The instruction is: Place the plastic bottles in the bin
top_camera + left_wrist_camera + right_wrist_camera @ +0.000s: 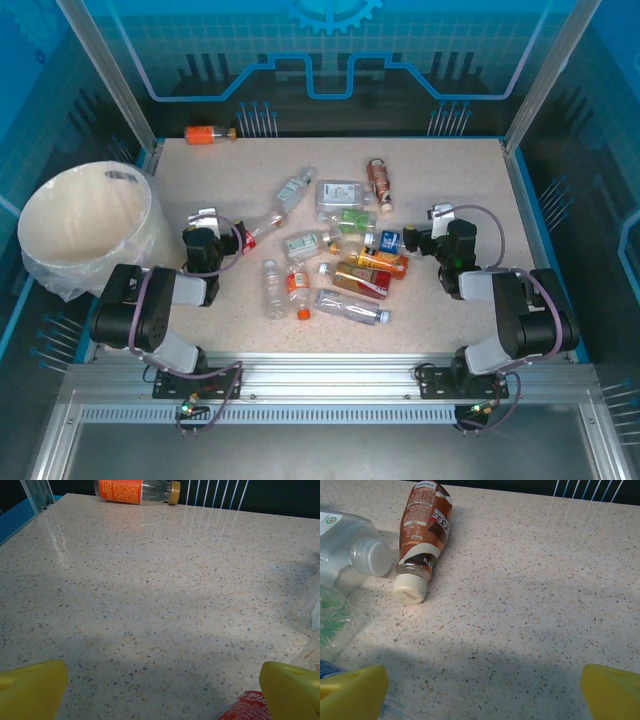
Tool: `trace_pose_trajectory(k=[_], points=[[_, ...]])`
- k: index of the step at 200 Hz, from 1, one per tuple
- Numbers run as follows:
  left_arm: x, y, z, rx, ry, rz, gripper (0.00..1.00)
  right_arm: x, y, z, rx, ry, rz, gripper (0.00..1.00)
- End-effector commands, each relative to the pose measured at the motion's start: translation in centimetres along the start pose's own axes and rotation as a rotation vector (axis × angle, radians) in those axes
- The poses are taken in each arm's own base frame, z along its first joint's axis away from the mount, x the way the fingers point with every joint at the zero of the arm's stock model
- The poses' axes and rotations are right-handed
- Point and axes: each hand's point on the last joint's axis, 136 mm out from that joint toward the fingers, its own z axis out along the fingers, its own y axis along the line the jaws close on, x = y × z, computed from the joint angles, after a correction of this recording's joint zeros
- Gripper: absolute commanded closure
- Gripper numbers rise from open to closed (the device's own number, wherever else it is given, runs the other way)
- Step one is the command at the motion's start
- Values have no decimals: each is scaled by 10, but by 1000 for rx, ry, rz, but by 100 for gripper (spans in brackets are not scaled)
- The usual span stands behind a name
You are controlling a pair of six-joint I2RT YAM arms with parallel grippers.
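Thirteen plastic bottles (350, 307) is my count, though the heap overlaps and I may be one off. Twelve lie scattered around the table's (450, 170) centre. One orange-labelled bottle (210, 134) sits alone at eleven o'clock against the far edge. One bin (135, 235) stands at nine o'clock beside the table, and I see no bottle inside it.

I have two grippers, both spread wide and empty. My left gripper (203, 218) hangs low at nine o'clock of the heap and my right gripper (440, 214) at three o'clock.

My worry is rolling. A red-labelled bottle (245, 707) lies just beside one left fingertip, so an off-centre close would likely squirt it away. A brown bottle (422, 530) lies at eleven o'clock from my right jaws. Pulling any bottle from the heap could nudge its neighbours.
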Motion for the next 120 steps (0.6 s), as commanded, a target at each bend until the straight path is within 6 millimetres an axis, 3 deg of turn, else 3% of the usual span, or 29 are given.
trace_pose_trajectory(k=[1,120], points=[[-12,-3,2,18,-38,7,1,-12,-2,2,-6,-35,-9,0],[-12,-3,1,18,-38,6,1,-11,-2,2,-10,-32,-6,0]])
